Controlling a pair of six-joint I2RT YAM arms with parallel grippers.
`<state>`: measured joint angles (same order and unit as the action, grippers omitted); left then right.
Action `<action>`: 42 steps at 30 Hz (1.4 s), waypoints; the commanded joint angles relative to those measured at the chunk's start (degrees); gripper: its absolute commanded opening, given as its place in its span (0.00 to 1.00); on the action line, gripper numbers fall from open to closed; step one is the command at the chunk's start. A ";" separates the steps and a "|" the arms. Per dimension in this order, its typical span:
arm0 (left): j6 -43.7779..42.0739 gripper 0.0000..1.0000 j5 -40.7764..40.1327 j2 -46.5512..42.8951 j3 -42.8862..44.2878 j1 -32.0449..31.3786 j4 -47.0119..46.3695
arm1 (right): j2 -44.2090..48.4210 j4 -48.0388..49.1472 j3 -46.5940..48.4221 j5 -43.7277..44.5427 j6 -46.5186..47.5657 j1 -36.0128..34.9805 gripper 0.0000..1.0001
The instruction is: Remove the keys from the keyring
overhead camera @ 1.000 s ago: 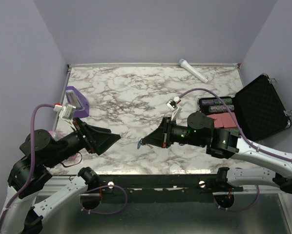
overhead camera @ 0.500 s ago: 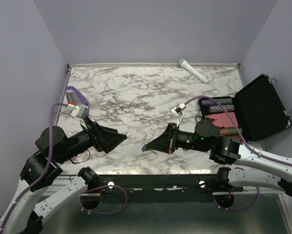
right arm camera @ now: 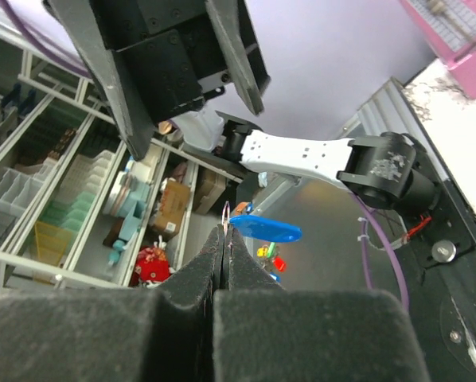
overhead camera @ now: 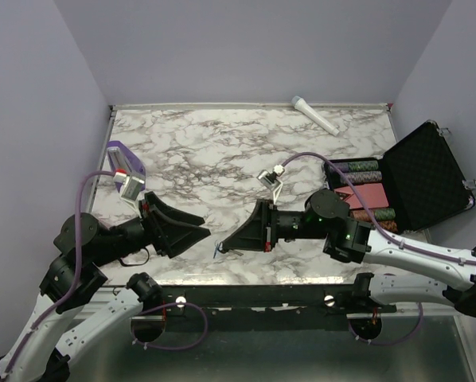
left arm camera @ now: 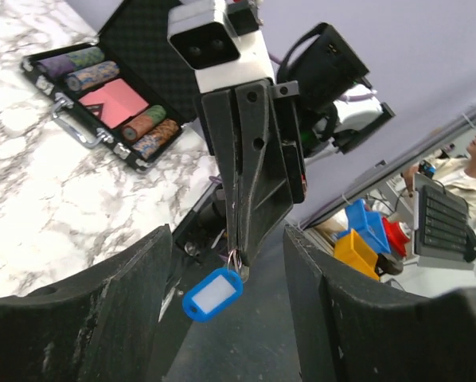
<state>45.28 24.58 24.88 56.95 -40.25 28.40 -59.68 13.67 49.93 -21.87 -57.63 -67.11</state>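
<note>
Keyring [right arm camera: 266, 228]: thin metal ring pinched between shut fingertips of right gripper [right arm camera: 224, 239], blue tag dangling just below tips, off table, over near edge. Key too small to make out. Left gripper [overhead camera: 204, 227] points at right gripper, tips near but apart, jaws spread wide, holding nothing. Beyond: marble table [overhead camera: 222, 151]; open black case [overhead camera: 425, 175] with poker chips [left arm camera: 146, 123] at right; purple block [overhead camera: 125, 163] at left; white tube [overhead camera: 315, 115] at far edge.

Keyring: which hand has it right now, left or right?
The right hand: its fingers are shut on the thin metal ring of the keyring, with the blue tag dangling below. The left hand is open, facing it and apart from it.
</note>
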 commanded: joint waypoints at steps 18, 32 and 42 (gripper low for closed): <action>3.06 0.57 9.35 -2.56 -2.37 -0.09 -8.45 | -3.86 9.53 6.14 -7.14 -0.65 0.23 0.01; 3.50 0.33 10.05 -0.37 -1.75 -0.18 -7.57 | -4.92 10.06 7.02 -7.58 -0.65 0.14 0.01; 2.98 0.19 10.32 0.69 -0.44 -0.09 -5.73 | -6.24 10.32 7.55 -7.67 -0.47 0.23 0.01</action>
<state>48.75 33.45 24.93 54.74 -40.25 21.54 -65.17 22.00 55.24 -27.99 -58.48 -67.09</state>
